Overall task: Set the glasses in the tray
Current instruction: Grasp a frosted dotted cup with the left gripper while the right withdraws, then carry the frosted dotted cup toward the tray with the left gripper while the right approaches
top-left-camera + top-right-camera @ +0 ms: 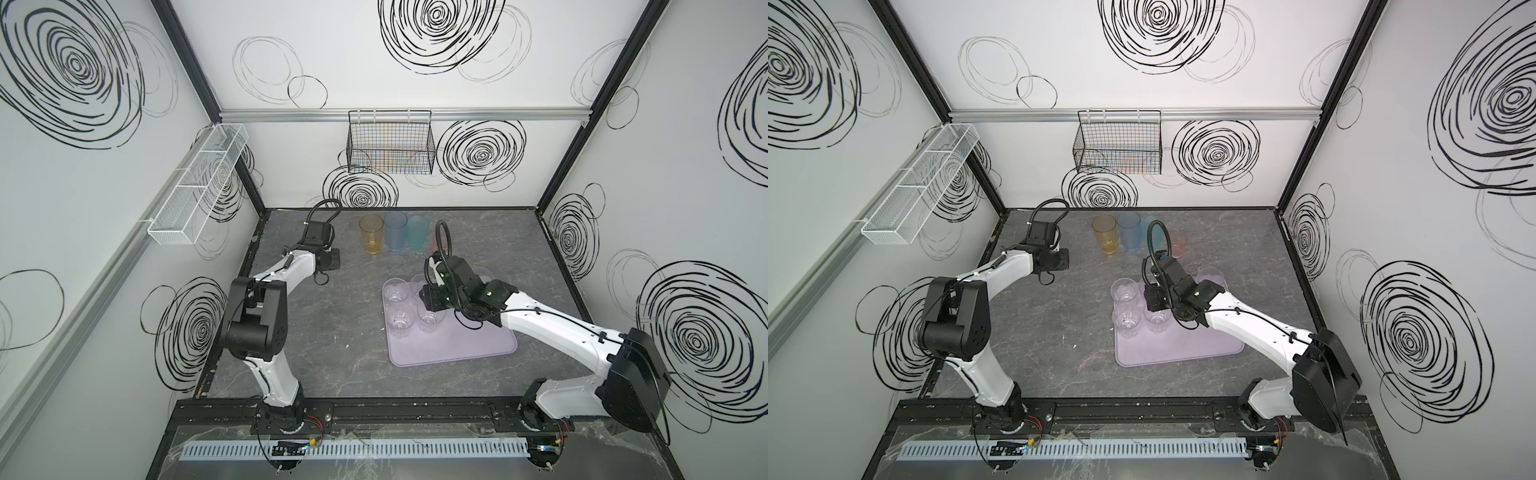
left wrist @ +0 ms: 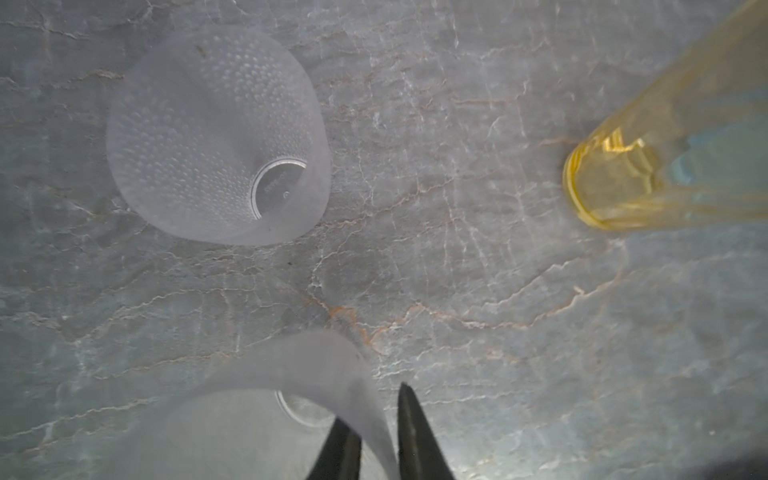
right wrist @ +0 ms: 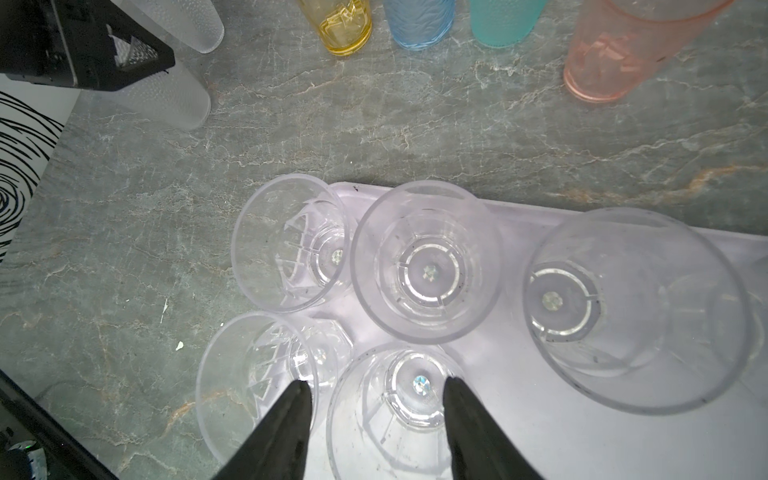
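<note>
obs, top views: tray point(image 1: 457, 347) lies flat on table point(image 1: 332, 357), just to 3 o'clock of table centre. six clear glasses point(image 1: 401, 322) stand upright on it, packed in the tray's 10–12 o'clock part.

right gripper point(image 3: 376, 382) hangs over that cluster. fingers spread, one each side of the nearest clear glass point(image 3: 399, 415). a gap shows btwn one finger and the glass wall, so released, not clamped. that glass stands on the tray.

left gripper point(image 2: 372, 405) sits at approx 10 o'clock of the tray, well apart from it. fingers clenched on the wall of a frosted glass point(image 2: 291, 374): one finger inside the rim, one outside. whether its base rests on the table, cannot tell. second frosted glass point(image 2: 216, 137), dotted, stands upright near it, untouched.

tinted row at 11–12 o'clock of the tray, on the table near its 12 o'clock edge: amber glass point(image 1: 371, 235), blue glass point(image 1: 395, 230), teal glass point(image 1: 417, 232), close side by side. pink glass point(image 3: 615, 62) at the row's 3 o'clock end, mostly hidden in top views. all four off the tray.
</note>
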Controlling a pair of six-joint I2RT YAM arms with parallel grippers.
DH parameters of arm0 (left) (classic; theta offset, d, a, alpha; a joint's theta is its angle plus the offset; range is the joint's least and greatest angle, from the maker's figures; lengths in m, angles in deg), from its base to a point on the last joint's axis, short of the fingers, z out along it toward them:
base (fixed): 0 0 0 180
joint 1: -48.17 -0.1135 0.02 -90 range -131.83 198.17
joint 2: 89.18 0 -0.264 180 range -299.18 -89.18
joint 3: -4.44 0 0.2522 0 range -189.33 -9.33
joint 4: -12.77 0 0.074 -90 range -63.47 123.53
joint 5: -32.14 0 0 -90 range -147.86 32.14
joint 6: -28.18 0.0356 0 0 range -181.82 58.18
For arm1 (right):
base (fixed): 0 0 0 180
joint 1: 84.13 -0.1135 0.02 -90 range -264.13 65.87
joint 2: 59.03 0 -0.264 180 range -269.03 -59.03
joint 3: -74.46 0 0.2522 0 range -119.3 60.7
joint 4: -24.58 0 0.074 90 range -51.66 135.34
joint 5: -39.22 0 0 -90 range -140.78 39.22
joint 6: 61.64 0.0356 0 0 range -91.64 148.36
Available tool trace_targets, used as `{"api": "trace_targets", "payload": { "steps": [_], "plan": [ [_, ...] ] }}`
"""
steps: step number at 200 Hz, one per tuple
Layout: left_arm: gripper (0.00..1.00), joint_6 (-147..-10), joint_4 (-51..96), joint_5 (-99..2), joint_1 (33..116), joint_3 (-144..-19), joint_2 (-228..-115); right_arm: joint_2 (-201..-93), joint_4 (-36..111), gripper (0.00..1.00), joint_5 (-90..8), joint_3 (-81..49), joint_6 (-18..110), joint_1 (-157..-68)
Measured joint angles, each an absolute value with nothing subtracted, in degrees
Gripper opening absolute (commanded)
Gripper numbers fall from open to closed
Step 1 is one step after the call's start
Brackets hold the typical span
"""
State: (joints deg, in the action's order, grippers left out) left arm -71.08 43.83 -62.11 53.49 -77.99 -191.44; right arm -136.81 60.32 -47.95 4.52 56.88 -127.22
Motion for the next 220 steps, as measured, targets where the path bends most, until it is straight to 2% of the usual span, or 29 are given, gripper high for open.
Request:
{"api": "trace_targets", "payload": {
  "steps": [7,10,45,92,134,168,182,185,204,220],
  "plan": [
    [0.04,-71.1,44.0,-61.9,53.8,-78.0,-191.3,-136.8,60.3,0.55,-47.9,4.5,56.9,-127.2],
    [0.00,-70.9,44.3,-61.9,53.9,-78.0,-191.2,-136.8,60.3,0.55,-47.9,4.5,56.9,-127.2],
    [0.00,-71.5,48.5,-61.3,57.5,-77.0,-186.2,-136.9,60.3,0.55,-47.6,4.5,57.2,-127.2],
    [0.00,-75.7,50.1,-60.4,71.4,-65.8,-163.4,-137.1,60.3,0.55,-47.1,3.8,58.4,-128.1],
    [0.00,-84.5,54.4,-59.6,80.4,-51.1,-152.4,-138.0,59.9,0.55,-47.5,3.0,60.5,-134.6],
    [0.00,-91.1,57.2,-60.7,87.0,-47.1,-146.3,-141.6,59.2,0.55,-48.0,0.8,62.1,-140.5],
    [0.02,-92.7,56.5,-60.9,89.2,-46.7,-145.6,-142.9,59.0,0.55,-48.0,0.1,62.8,-141.9],
    [0.07,-92.9,56.2,-61.0,89.5,-46.5,-145.7,-143.1,59.0,0.55,-48.0,0.0,62.9,-142.0],
    [0.14,-94.0,55.1,-61.3,90.5,-45.2,-146.9,-144.3,59.0,0.55,-48.2,-0.7,63.4,-142.2],
    [0.16,-94.2,54.8,-61.6,90.5,-44.5,-148.6,-145.2,59.2,0.55,-48.2,-1.3,63.8,-142.2]
  ]
}}
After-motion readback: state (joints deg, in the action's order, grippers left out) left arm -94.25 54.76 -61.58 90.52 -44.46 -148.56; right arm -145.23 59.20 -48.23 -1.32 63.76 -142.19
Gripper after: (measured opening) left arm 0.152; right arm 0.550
